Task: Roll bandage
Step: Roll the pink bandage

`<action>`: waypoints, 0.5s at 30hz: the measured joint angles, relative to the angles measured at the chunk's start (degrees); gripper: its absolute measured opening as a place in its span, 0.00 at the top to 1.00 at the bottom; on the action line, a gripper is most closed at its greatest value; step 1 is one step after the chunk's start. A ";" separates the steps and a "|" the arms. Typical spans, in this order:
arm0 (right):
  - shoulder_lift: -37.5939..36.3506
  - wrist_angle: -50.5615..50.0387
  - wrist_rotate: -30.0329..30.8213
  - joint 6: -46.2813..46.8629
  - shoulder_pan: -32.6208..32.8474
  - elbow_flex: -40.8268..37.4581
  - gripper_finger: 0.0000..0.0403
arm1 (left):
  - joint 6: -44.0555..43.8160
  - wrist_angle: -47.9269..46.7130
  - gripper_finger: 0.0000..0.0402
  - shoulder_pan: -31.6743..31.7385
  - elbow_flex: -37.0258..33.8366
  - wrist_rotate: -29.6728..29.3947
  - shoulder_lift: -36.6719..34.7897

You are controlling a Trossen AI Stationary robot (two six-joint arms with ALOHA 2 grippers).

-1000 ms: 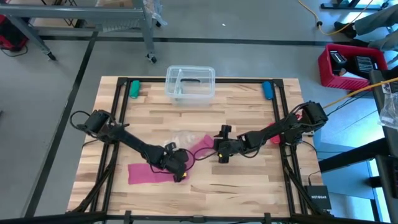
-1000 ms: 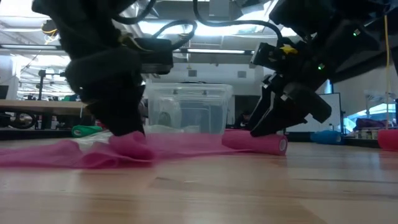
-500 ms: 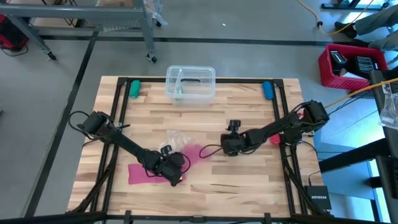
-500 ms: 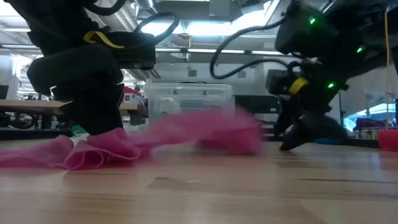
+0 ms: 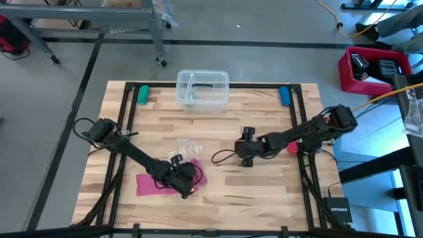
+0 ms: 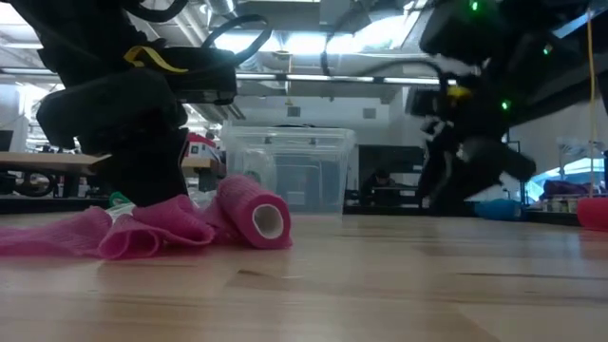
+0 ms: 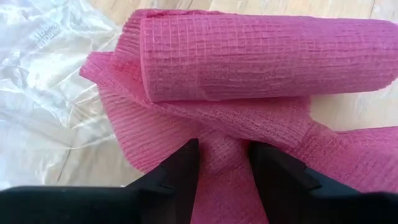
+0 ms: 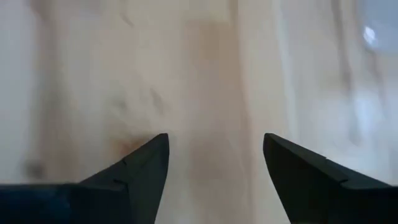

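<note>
Our left claw (image 7: 221,155) pinches a fold of the bandage (image 7: 249,62) to anchor the loose strip, the rolled part lying just ahead of its tips. Our right claw (image 8: 214,162) hangs apart over bare desk (image 8: 205,74), well clear. Since a second ago it has released the roll and withdrawn.

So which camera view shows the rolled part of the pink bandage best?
The left wrist view: the bandage roll fills the picture, weave visible. The low view shows its open end beside bunched fabric. In the high view the left arm hides part of it. The right wrist view shows only bare table.
</note>
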 joint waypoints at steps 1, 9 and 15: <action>-0.24 1.86 -2.09 -0.12 0.00 -0.02 0.34 | -0.01 -0.14 0.66 0.00 0.13 0.03 -0.01; 3.90 33.85 -21.03 -4.22 0.02 0.15 0.34 | -0.83 -0.75 0.66 0.00 0.21 1.10 -2.79; 12.53 52.80 -25.02 -9.27 0.09 0.85 0.34 | -0.06 -0.89 0.66 0.55 0.19 0.59 -3.13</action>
